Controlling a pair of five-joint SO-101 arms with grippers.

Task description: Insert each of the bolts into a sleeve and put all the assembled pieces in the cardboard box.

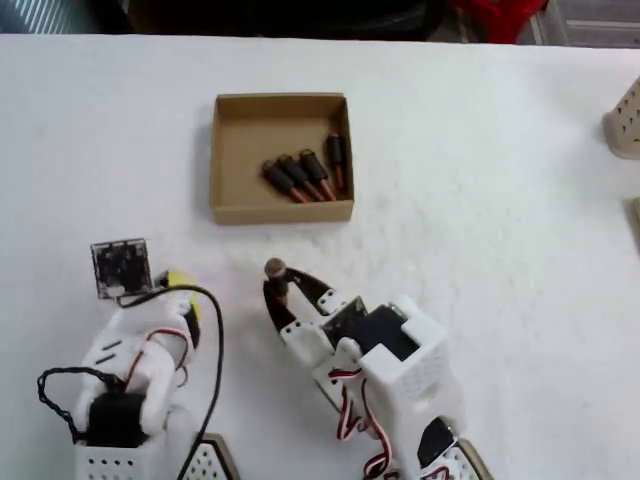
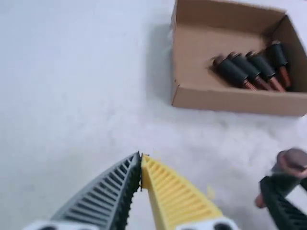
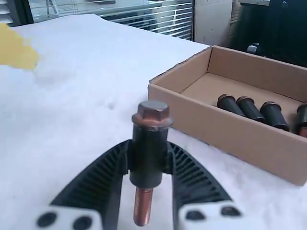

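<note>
A copper bolt in a black sleeve (image 3: 148,158) stands upright between the black fingers of my right gripper (image 3: 148,160), which is shut on it just in front of the cardboard box (image 3: 225,129). From above, that assembled piece (image 1: 277,283) is a little below the box (image 1: 282,208). Several assembled bolts (image 1: 305,172) lie in the box's right part, also seen as bolts (image 2: 254,69) in the left wrist view. My left gripper (image 2: 140,165) is shut with nothing in it, its grey and yellow fingertips touching, left of the right gripper (image 1: 280,290).
The white table (image 1: 480,200) is bare around the box. A beige perforated object (image 1: 625,122) stands at the far right edge. My left arm (image 1: 135,345) sits at the lower left with a black cable looping beside it.
</note>
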